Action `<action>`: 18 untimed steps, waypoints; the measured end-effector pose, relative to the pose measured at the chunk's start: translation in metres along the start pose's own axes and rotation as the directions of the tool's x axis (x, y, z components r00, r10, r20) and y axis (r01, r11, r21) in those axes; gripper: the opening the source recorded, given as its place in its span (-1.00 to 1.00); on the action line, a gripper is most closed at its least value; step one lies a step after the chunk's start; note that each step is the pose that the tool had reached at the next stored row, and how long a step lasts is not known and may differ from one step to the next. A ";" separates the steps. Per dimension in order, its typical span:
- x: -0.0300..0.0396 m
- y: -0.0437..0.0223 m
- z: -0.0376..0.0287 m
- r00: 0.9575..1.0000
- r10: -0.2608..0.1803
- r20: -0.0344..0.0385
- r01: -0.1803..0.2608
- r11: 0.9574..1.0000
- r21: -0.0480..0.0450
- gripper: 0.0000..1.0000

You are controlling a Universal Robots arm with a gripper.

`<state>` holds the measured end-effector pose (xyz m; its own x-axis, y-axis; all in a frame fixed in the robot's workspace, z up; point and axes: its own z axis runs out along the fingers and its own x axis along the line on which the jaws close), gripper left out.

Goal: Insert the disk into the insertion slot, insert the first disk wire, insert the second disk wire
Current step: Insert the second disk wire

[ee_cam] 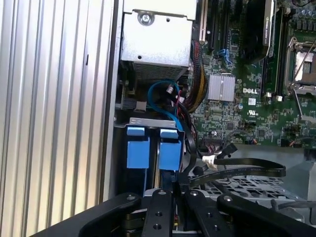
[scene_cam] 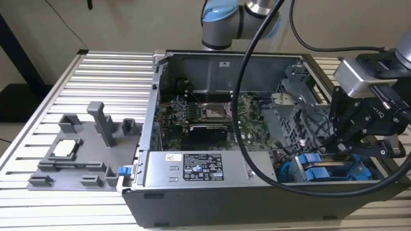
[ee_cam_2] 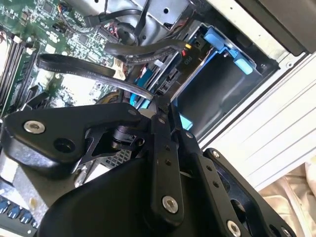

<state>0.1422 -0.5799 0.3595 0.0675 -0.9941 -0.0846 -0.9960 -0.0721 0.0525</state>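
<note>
Just beyond the fingers point(ee_cam: 178, 190), inside the open computer case point(scene_cam: 212, 192), the disk point(ee_cam: 148, 153) is sitting in the insertion slot point(ee_cam: 148, 123), showing two bright blue carrier end tabs side by side with a dark gap between them. In the exterior view the gripper point(scene_cam: 350, 147) is reaching down into the case at the exterior view's right, directly over the blue carriers point(scene_cam: 324, 168). The fingers are standing narrow, pinched together on a flat black cable point(ee_cam: 242, 173) that is arching away from their tips toward a black connector with a white clip; in the second wrist view the same cable point(ee_cam_2: 89, 66) is curving over the green motherboard point(ee_cam_2: 64, 29) from the fingertips point(ee_cam_2: 159, 106), with a blue carrier tab point(ee_cam_2: 222, 47) lying beyond them against the case wall. A bundle of blue, red and black wires point(ee_cam: 170, 96) is looping between the slot and the silver perforated box point(ee_cam: 155, 44) farther off. The case is resting on a ribbed metal bench point(scene_cam: 96, 82), beside a grey fixture plate point(scene_cam: 77, 149).
</note>
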 end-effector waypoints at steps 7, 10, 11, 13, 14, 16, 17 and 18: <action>0.0008 -0.0095 0.0020 1.000 0.005 0.002 -0.005 1.000 -0.023 -0.68; 0.0011 -0.0113 0.0036 1.000 0.016 0.002 -0.016 1.000 -0.022 -0.68; 0.0012 -0.0115 0.0041 1.000 0.021 0.003 -0.021 1.000 -0.022 -0.68; 0.0013 -0.0119 0.0050 1.000 0.031 0.004 -0.031 0.999 -0.021 -0.68; 0.0013 -0.0119 0.0052 0.999 0.033 0.005 -0.033 0.999 -0.021 -0.68; 0.0013 -0.0120 0.0053 0.999 0.033 0.006 -0.033 0.999 -0.021 -0.68; 0.0013 -0.0121 0.0054 0.999 0.033 0.006 -0.033 0.999 -0.021 -0.68; 0.0013 -0.0121 0.0055 0.999 0.033 0.006 -0.033 0.999 -0.021 -0.68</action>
<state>0.1540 -0.5799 0.3533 0.0343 -0.9954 -0.0890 -0.9963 -0.0411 0.0759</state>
